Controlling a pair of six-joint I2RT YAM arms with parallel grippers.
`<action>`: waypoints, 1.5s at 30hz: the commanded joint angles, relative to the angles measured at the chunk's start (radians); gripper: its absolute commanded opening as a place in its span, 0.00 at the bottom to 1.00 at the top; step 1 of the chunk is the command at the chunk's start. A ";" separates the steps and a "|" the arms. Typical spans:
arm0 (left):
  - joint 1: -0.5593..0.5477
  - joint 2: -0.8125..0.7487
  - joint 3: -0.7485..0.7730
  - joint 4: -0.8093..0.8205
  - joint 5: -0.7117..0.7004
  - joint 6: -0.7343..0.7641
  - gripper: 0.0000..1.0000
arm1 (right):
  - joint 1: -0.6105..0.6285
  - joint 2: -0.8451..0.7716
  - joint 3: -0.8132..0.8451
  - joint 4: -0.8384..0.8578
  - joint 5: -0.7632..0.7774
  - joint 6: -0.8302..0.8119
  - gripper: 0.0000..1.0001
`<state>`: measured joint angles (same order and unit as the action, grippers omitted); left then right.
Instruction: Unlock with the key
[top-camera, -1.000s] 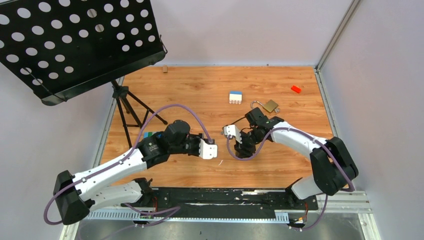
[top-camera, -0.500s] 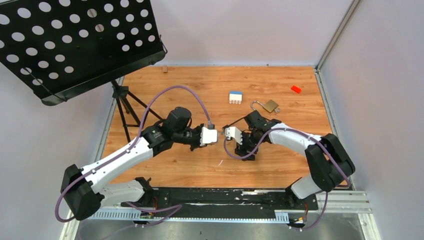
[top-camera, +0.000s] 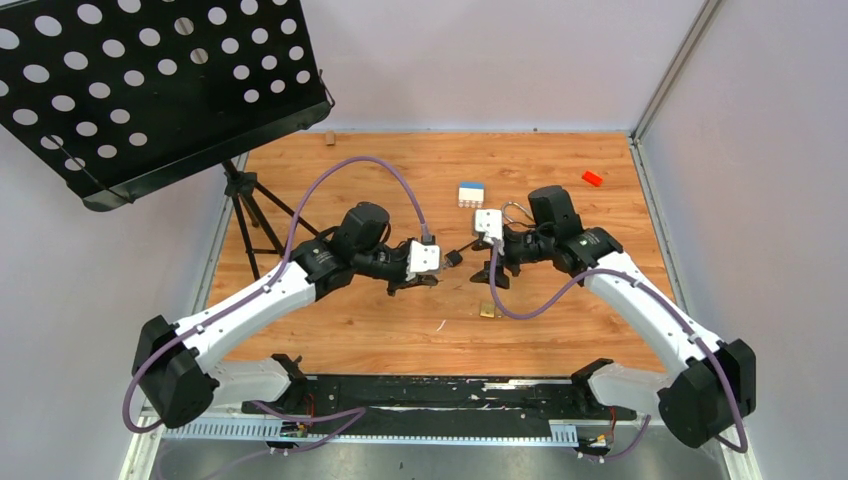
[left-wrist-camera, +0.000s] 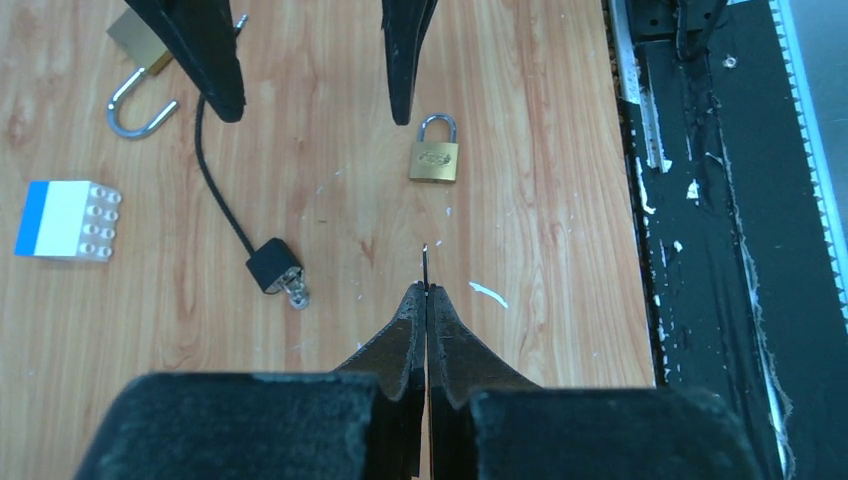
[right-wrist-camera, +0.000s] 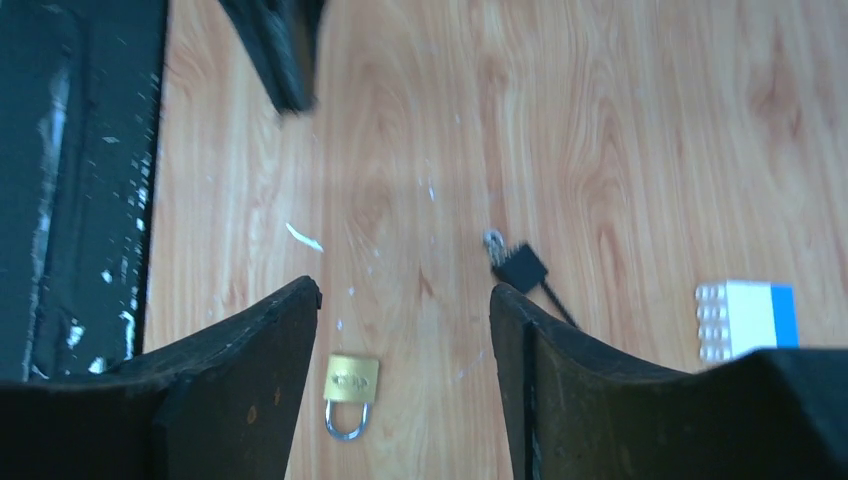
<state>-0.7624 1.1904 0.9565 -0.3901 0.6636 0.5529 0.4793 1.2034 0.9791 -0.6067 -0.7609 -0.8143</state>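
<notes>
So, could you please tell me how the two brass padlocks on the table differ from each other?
Size: the far padlock is clearly bigger than the near padlock.
Loop: the far padlock's loop looks swung open, with one end free; the near padlock's loop is shut, with both legs in its body.
Both have brass bodies and silver loops, and both lie flat on the wooden table.

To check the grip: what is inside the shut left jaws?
A thin grey key, seen edge-on; only its tip sticks out. The rest is hidden between the left jaws.
</notes>
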 joint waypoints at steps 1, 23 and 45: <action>0.006 0.020 0.043 0.039 0.056 -0.035 0.00 | 0.012 -0.043 0.031 0.085 -0.215 0.057 0.62; 0.006 0.056 0.033 0.104 0.058 -0.090 0.00 | 0.134 0.086 0.055 0.176 -0.210 0.158 0.21; 0.037 -0.020 -0.012 0.120 0.062 -0.091 0.61 | 0.083 -0.005 0.010 0.176 -0.245 0.154 0.00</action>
<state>-0.7498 1.2129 0.9390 -0.2955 0.6983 0.4767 0.5953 1.2518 1.0054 -0.4725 -0.9291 -0.6662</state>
